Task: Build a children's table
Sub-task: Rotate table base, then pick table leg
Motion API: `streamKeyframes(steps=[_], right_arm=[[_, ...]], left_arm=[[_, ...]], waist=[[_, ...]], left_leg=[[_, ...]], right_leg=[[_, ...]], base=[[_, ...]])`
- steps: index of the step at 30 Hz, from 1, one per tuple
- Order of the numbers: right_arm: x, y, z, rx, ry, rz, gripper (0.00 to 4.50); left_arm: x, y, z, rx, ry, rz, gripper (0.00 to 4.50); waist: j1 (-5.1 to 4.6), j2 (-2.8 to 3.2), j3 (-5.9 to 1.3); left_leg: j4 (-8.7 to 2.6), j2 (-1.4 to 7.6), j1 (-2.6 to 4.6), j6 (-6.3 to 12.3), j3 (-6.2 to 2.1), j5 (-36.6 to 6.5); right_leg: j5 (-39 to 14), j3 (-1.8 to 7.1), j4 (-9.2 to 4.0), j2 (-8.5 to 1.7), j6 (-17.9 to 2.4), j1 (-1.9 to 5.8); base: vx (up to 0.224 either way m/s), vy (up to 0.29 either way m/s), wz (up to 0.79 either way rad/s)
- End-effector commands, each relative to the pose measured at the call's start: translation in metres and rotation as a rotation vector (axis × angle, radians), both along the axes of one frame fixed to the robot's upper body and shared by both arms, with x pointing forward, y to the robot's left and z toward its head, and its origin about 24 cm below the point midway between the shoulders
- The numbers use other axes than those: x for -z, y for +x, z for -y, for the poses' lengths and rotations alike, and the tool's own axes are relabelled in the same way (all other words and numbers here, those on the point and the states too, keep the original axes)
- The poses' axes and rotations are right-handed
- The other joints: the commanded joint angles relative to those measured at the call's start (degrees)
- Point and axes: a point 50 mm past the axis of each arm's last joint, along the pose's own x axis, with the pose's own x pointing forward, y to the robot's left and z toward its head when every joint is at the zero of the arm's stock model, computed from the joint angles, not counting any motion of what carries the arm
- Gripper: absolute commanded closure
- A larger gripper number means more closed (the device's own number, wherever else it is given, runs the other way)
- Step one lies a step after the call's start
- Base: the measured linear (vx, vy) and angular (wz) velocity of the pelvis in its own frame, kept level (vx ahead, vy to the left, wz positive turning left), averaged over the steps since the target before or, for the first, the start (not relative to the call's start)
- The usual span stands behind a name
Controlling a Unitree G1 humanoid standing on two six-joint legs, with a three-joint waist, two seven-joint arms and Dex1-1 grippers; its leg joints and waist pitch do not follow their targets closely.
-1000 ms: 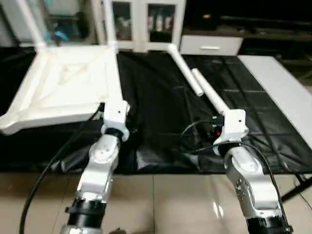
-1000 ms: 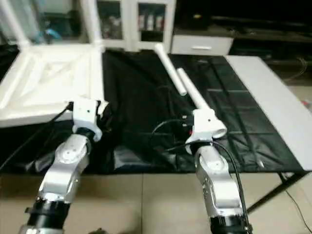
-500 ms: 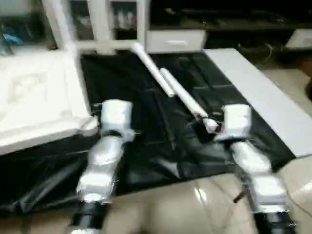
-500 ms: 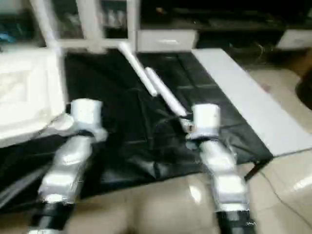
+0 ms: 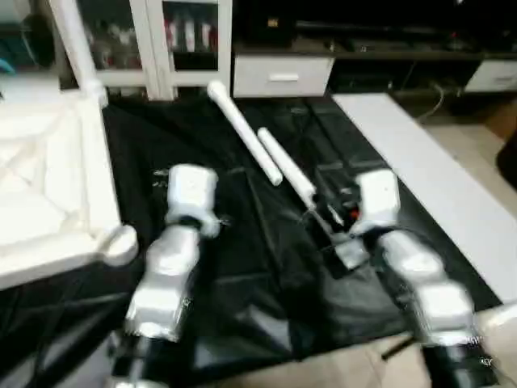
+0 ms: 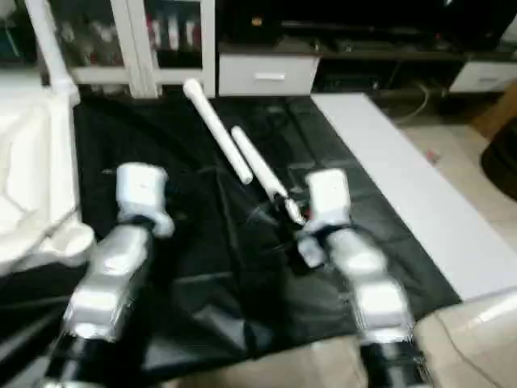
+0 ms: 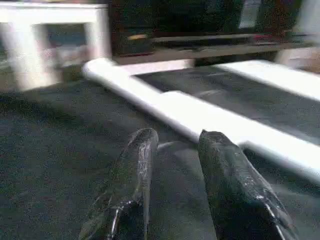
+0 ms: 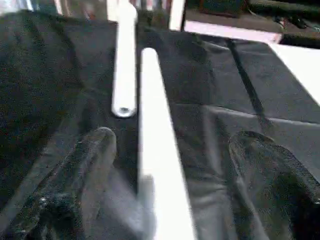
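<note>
The right tool stands wide open astride the nearer long white plastic tube leg; the left tool, at nine o'clock, hangs part-open, empty.

light: dim indoor | blur: soft motion smear, all views | glare: floor sheen

Black sheet covers tabletop, wrinkled & creased, w/ fold lines. Bare light-grey tabletop strip along sheet's right edge. Behind: white cabinet w/ glass doors, bottles inside, too blurred to ID. Beside it, white drawer unit w/ handle under dark shelf. Beige tile floor to the right.
</note>
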Motion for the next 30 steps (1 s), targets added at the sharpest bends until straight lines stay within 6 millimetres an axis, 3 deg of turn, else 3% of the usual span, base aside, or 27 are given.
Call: streamKeyframes(steps=[1, 2, 3, 4, 5, 6, 7, 8, 9, 10, 12, 13, 16, 18, 19, 23, 27, 30], right_arm=[[-0.009, 0.004, -0.002, -0.020, 0.014, -0.016, 0.17], [-0.009, 0.005, 0.001, -0.015, 0.002, -0.034, 0.07], [-0.009, 0.007, 0.004, -0.006, -0.016, -0.058, 0.07], [-0.008, 0.010, 0.009, 0.002, -0.035, -0.102, 0.07], [-0.008, 0.015, 0.017, 0.028, -0.057, -0.187, 0.07], [-0.008, 0.015, 0.017, 0.028, -0.057, -0.187, 0.07], [-0.009, 0.016, 0.018, 0.025, -0.057, -0.197, 0.07], [-0.012, 0.022, 0.018, 0.003, -0.057, -0.236, 0.07], [-0.013, 0.025, 0.017, -0.010, -0.058, -0.249, 0.07], [-0.014, 0.027, 0.017, -0.013, -0.061, -0.258, 0.07], [-0.013, 0.032, 0.018, 0.002, -0.100, -0.288, 0.07], [-0.011, 0.036, 0.018, 0.006, -0.133, -0.323, 0.07], [-0.009, 0.043, 0.016, -0.005, -0.146, -0.354, 0.07], [-0.006, 0.050, 0.014, -0.031, -0.099, -0.399, 0.07], [-0.004, 0.052, 0.014, -0.039, -0.105, -0.425, 0.07], [0.003, 0.054, 0.016, -0.031, -0.134, -0.490, 0.07], [0.011, 0.053, 0.016, -0.029, -0.147, -0.560, 0.22], [0.015, 0.050, 0.016, -0.040, -0.133, -0.612, 0.35]], left_arm=[[-0.007, -0.001, -0.003, 0.072, 0.042, 0.035, 2.84], [-0.006, -0.001, -0.004, 0.084, 0.058, 0.035, 2.84], [-0.006, -0.001, -0.005, 0.098, 0.076, 0.031, 2.84], [-0.005, -0.002, -0.005, 0.144, 0.096, 0.015, 2.84], [-0.003, -0.005, -0.004, 0.228, 0.143, -0.014, 2.84], [-0.003, -0.005, -0.004, 0.228, 0.143, -0.014, 2.84], [-0.003, -0.006, -0.004, 0.260, 0.154, -0.023, 2.84], [-0.002, -0.015, -0.002, 0.402, 0.189, -0.075, 2.84], [-0.002, -0.019, -0.001, 0.468, 0.199, -0.101, 2.84], [-0.002, -0.021, 0.000, 0.504, 0.204, -0.112, 2.84], [-0.002, -0.027, 0.002, 0.595, 0.221, -0.142, 2.84], [-0.003, -0.031, 0.004, 0.650, 0.237, -0.162, 2.84], [-0.005, -0.036, 0.007, 0.722, 0.248, -0.196, 2.84], [-0.008, -0.037, 0.010, 0.754, 0.257, -0.208, 2.84], [-0.009, -0.037, 0.011, 0.762, 0.260, -0.211, 2.84], [-0.011, -0.038, 0.011, 0.772, 0.278, -0.219, 2.84], [-0.012, -0.040, 0.010, 0.783, 0.302, -0.229, 2.84], [-0.013, -0.041, 0.010, 0.787, 0.309, -0.232, 2.84]], waist=[[0.27, 0.24, -4.20], [0.05, 0.76, -4.40], [-0.06, 0.75, -4.22], [-0.07, 0.68, -3.98], [-0.08, 1.00, -3.57], [-0.32, 1.15, -3.30], [-0.34, 1.45, -2.89], [-0.42, 1.63, -2.54], [-0.44, 1.63, -2.28], [-0.51, 1.51, -1.89], [-0.23, 1.29, -1.70], [-0.12, 1.70, -1.84], [-0.19, 1.82, -2.06], [-0.29, 1.39, -2.32], [-0.03, 1.40, -2.49], [0.01, 1.17, -2.83], [0.16, 1.14, -2.86], [0.14, 0.89, -2.77]], left_leg=[[-2.62, 2.41, -1.66, 0.52, -0.48, 20.8], [-2.58, 2.80, -0.74, -0.83, -0.32, 20.9], [-2.81, 3.20, -0.33, -1.57, -0.36, 19.1], [-3.35, 3.96, 0.27, -2.68, -0.32, 14.6], [-4.08, 4.60, 0.75, -3.29, -0.44, 9.6], [-4.44, 4.88, 0.90, -3.62, -0.42, 6.8], [-5.03, 5.51, 1.03, -4.37, -0.23, 1.2], [-5.33, 6.00, 1.82, -5.27, 0.16, -4.4], [-5.63, 5.96, 1.65, -5.59, 0.37, -7.0], [-5.94, 6.00, 1.57, -6.48, 0.76, -11.9], [-5.90, 5.94, 2.14, -6.57, 1.31, -14.9], [-5.87, 5.88, 2.08, -6.39, 1.46, -14.1], [-5.80, 5.98, 1.51, -6.77, 1.74, -11.2], [-5.64, 5.92, 1.13, -6.32, 1.96, -9.1], [-5.37, 5.98, 0.95, -5.78, 2.32, -5.4], [-5.04, 5.90, 0.74, -4.61, 2.72, -0.4], [-4.95, 5.98, 0.71, -3.67, 2.87, 0.5], [-5.03, 6.06, 0.75, -3.42, 2.92, -0.2]], right_leg=[[39.3, 2.59, -2.52, -3.98, -0.2, 5.13], [41.5, 2.02, -2.54, -3.17, -2.6, 4.95], [39.0, 1.91, -2.96, -3.19, -4.0, 4.85], [31.9, 1.91, -3.76, -3.53, -7.0, 4.88], [22.6, 1.72, -4.53, -3.91, -9.5, 4.54], [17.6, 1.69, -4.84, -4.10, -10.5, 4.32], [9.4, 1.67, -5.54, -4.72, -11.6, 4.19], [2.2, 1.69, -5.96, -5.18, -12.5, 3.55], [-1.7, 1.68, -6.26, -5.22, -12.5, 3.47], [-8.9, 1.88, -6.85, -5.35, -11.7, 3.21], [-15.2, 2.07, -7.67, -5.68, -10.4, 2.43], [-16.3, 2.16, -7.58, -5.81, -10.0, 2.31], [-13.3, 2.07, -7.14, -5.80, -10.3, 2.39], [-10.3, 2.04, -6.80, -5.79, -10.9, 2.81], [-5.9, 2.04, -6.47, -5.76, -11.6, 2.98], [1.5, 1.81, -5.61, -5.43, -13.4, 3.32], [3.2, 1.81, -5.51, -5.47, -14.0, 3.42], [1.3, 1.76, -5.65, -5.47, -13.9, 3.31]], base=[[0.056, -0.034, -0.10], [0.056, -0.034, -0.10], [0.000, 0.000, 0.00], [0.000, 0.000, 0.00], [0.000, 0.000, 0.00], [0.000, 0.000, 0.00], [-0.053, 0.029, 0.06], [-0.053, 0.029, 0.06], [-0.063, 0.022, 0.05], [-0.063, 0.022, 0.00], [-0.059, 0.019, 0.02], [0.000, 0.000, 0.00], [0.000, 0.000, 0.00], [0.000, 0.000, 0.00], [0.000, 0.000, 0.00], [0.000, 0.000, 0.00], [0.000, 0.000, 0.00], [0.000, 0.000, 0.00]])
